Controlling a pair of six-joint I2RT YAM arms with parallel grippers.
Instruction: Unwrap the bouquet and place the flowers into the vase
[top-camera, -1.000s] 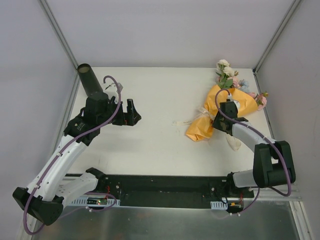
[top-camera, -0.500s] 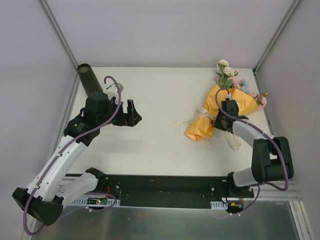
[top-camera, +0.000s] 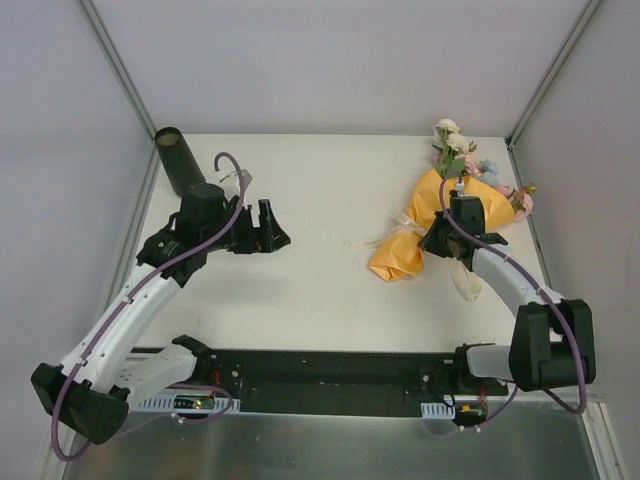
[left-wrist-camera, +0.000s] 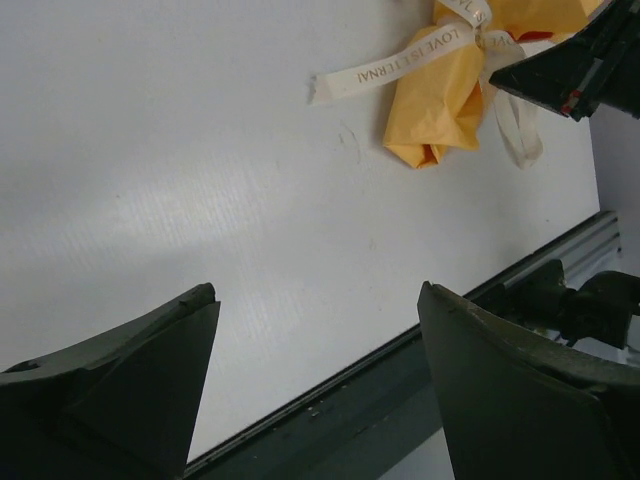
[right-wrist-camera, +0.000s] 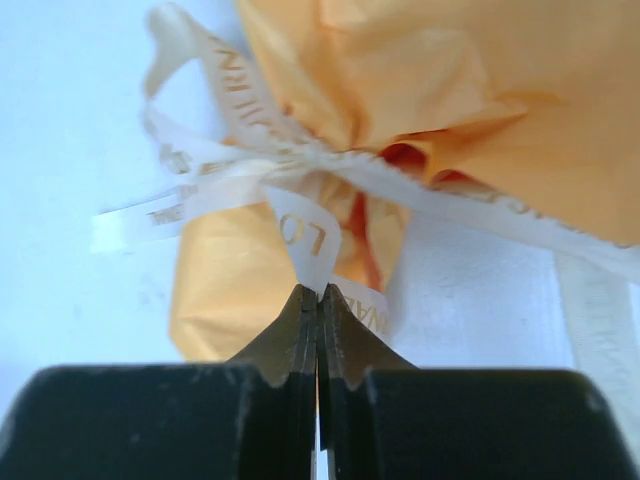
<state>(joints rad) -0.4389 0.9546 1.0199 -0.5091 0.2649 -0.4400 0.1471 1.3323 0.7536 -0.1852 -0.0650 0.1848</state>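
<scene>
**A fingertip pinch on the ribbon, and nothing bracing the bundle**

The desk (top-camera: 330, 190) is smooth and white, and nothing pins the bouquet (top-camera: 398, 258) to it. The orange bundle lies on its side toward the far right corner, well apart from the vase (top-camera: 177, 158), which stands in the far left corner. If the ribbon gets pulled, I'd expect the whole light bundle to slide along rather than the knot to open.

The left end effector (left-wrist-camera: 318, 295) hangs over bare desk near the vase, spread wide and holding nothing, so it offers no brace. A careless swing from there could tip that narrow tube.

The flowers (top-camera: 452, 140) poke out of the paper's far end, and a drag could bend them.

The biggest worry is the ribbon (right-wrist-camera: 310, 235). The right end effector (right-wrist-camera: 320, 300) is closed on one strand just below the knot, gripped by the very tips. I can't tell whether it is a loose tail or a loop. The wrong strand would tighten the knot, or simply slip free.
</scene>
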